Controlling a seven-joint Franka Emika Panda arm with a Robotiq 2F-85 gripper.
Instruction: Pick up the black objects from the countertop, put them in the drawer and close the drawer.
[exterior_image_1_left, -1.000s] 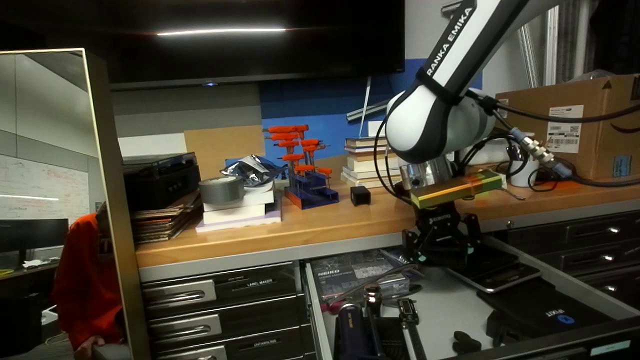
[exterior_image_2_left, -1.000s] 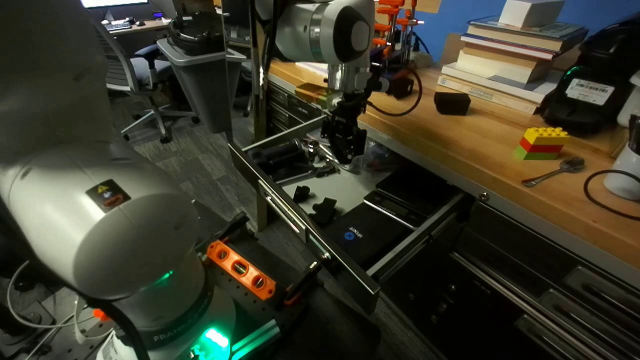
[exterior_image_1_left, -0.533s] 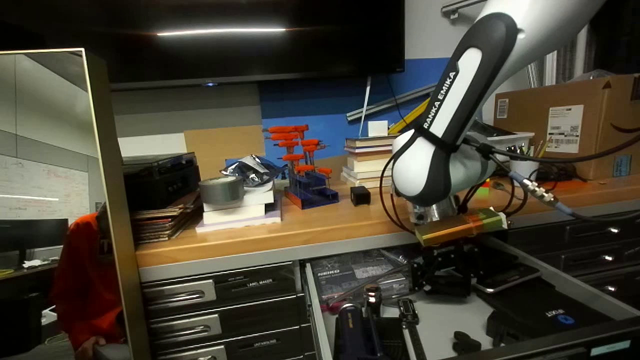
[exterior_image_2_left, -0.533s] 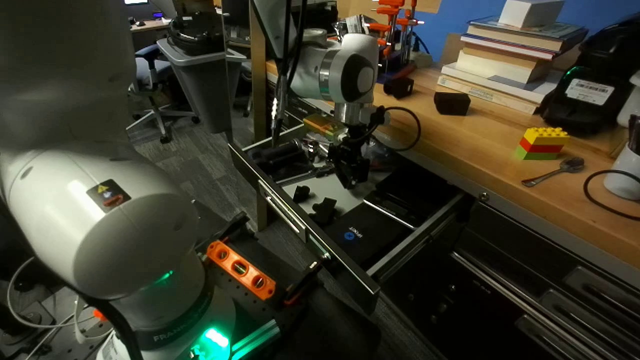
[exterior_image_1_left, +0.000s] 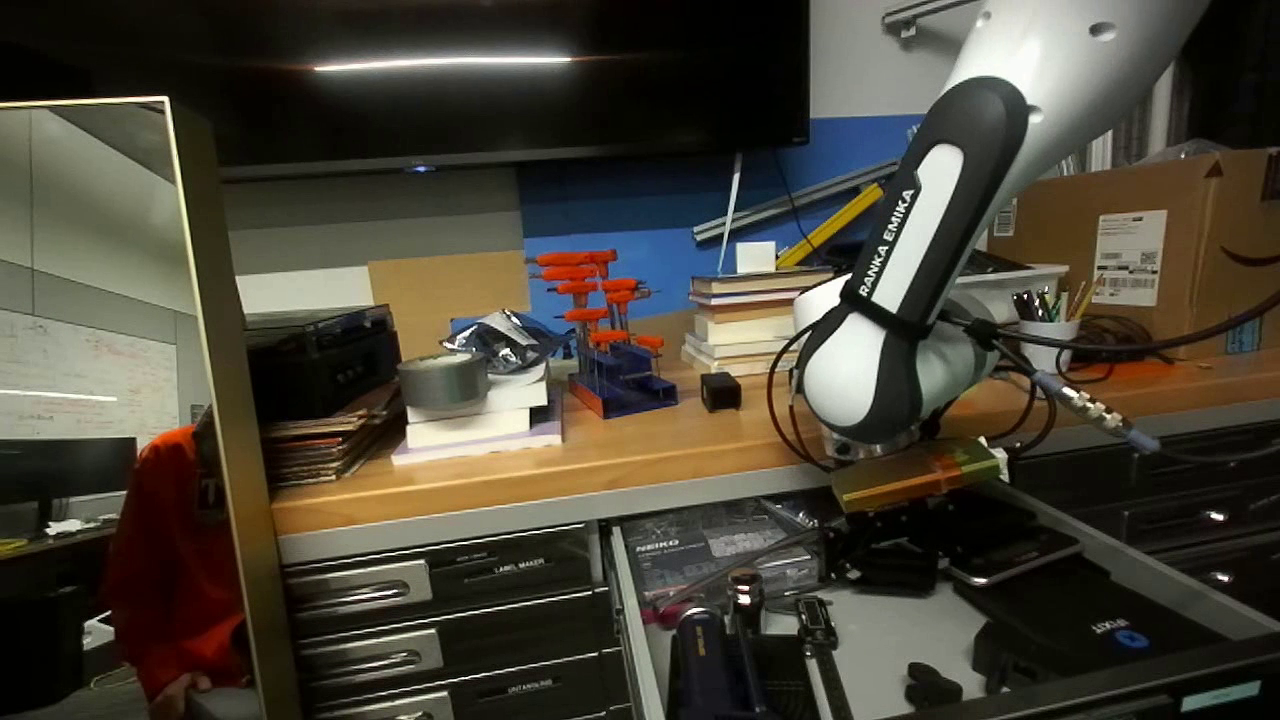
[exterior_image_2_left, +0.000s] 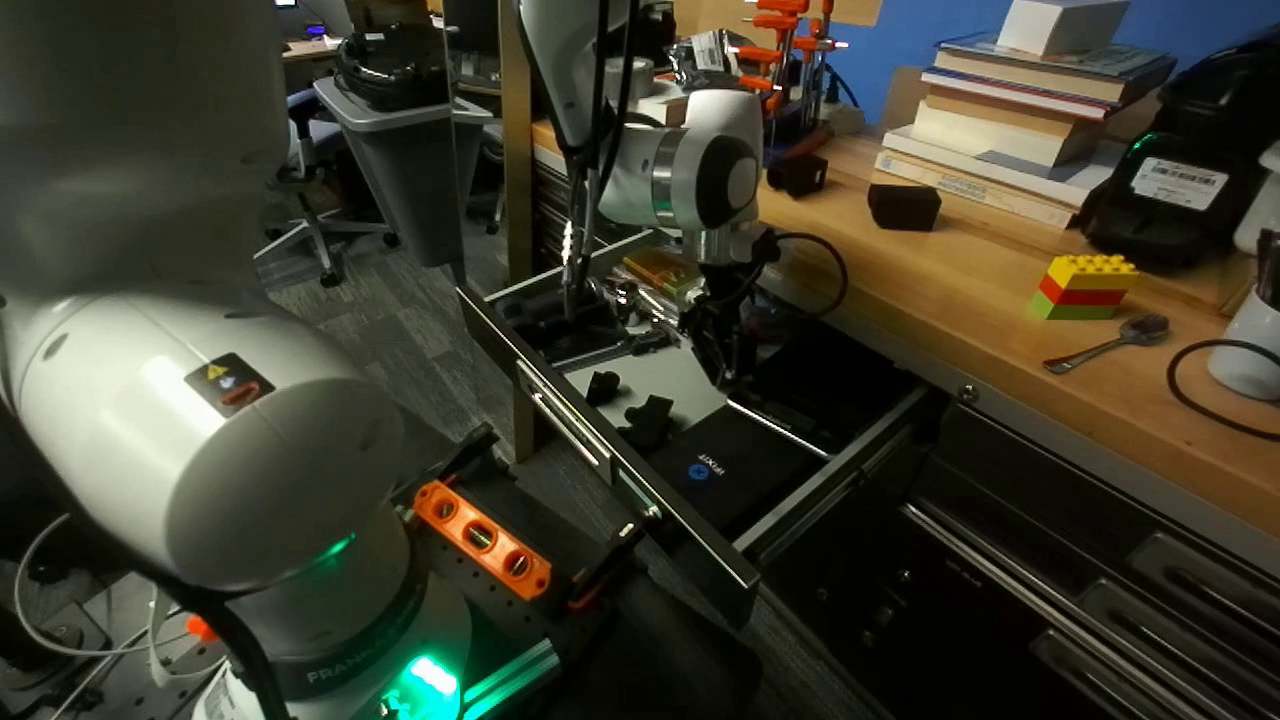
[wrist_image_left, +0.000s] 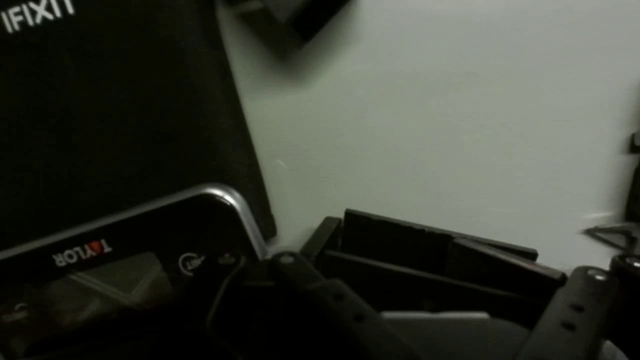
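Block (wrist_image_left: 425, 282) is sitting low in the open drawer (wrist_image_left: 450, 125), can't tell if it's touching bottom. Gripper (wrist_image_left: 440, 267) is clamping it by the outer walls, jaws closed onto it. It's looking hollow, thin-walled, square-edged, matte black, so I'm guessing light, stiff plastic: not slippery, but thin walls could be flexing under a hard squeeze. I'd be holding flat outside faces, clear of the hollow. A glossy scale (wrist_image_left: 120, 280) with shiny metal rim and a dull black case (wrist_image_left: 115, 115) are lying near it. A second block (exterior_image_2_left: 797, 176) and a third block (exterior_image_2_left: 904, 207) are waiting on the smooth wooden countertop (exterior_image_2_left: 990, 280), likely handling the same.
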